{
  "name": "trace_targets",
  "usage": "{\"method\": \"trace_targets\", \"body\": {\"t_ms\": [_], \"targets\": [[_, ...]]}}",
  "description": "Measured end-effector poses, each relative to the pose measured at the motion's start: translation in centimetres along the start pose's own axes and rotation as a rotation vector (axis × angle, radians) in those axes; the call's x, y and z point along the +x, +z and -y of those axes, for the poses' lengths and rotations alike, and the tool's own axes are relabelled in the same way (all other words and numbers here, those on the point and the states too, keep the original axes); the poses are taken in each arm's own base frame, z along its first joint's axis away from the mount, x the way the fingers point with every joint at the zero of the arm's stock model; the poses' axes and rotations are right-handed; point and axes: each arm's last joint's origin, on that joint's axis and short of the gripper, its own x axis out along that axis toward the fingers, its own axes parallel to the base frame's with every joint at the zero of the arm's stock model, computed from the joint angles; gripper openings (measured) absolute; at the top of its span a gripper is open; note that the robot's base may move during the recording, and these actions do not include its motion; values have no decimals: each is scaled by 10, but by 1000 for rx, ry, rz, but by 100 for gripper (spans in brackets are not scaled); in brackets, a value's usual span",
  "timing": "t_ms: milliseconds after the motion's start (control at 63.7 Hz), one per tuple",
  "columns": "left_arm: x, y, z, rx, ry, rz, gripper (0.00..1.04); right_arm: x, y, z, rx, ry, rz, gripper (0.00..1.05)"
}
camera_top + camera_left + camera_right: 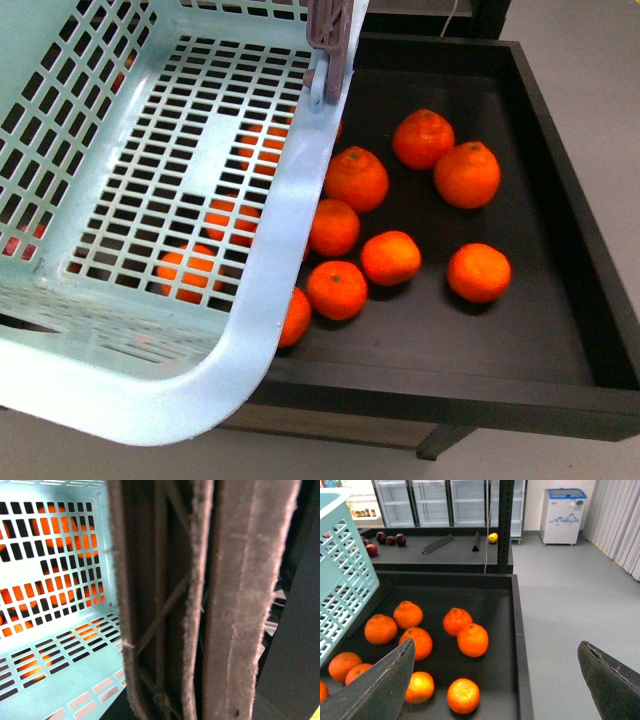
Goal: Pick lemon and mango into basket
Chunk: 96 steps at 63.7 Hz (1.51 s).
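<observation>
- Black tray [430, 345] on a dark stand fills the near ground from 12 to 3 o'clock; about ten tangerines [355, 178] lie loose in it.
- At 10 o'clock the basket [290, 230] hangs tilted over the tray's edge and looks empty, with more tangerines showing through its slotted floor. Its grey-brown handle [330, 40] stands up at 12 o'clock.
- Only parts of the left gripper's fingers show; its wrist camera sits tight against the handle, so its grip cannot be told.
- Right gripper [496, 646] hovers over the tangerines with jaws spread wide and nothing between them.
- Beyond, on a second tray [450, 550], a small yellow fruit, likely the lemon [492, 538], rests just beside a black post [506, 525] and a dark wedge [476, 542]; both crowd the approach.
- Judged firm, light and prone to roll, it is best pinched across its short middle.
- Dark red fruits [390, 539] sit at that tray's other end.
- No mango is in view; it would likely be heavier, smooth-skinned and easily bruised, and best held around its belly.
- Glass-door coolers [435, 500] and a chest freezer [565, 510] line the back wall.
</observation>
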Motion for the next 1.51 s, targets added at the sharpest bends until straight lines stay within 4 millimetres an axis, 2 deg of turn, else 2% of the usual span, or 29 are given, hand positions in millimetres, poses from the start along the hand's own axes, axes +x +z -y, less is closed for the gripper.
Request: {"method": "trace_targets", "body": {"t_ms": [1506], "targets": [[0, 0, -1, 3, 2, 0, 17, 0, 0, 0, 0, 2, 0, 96]]}}
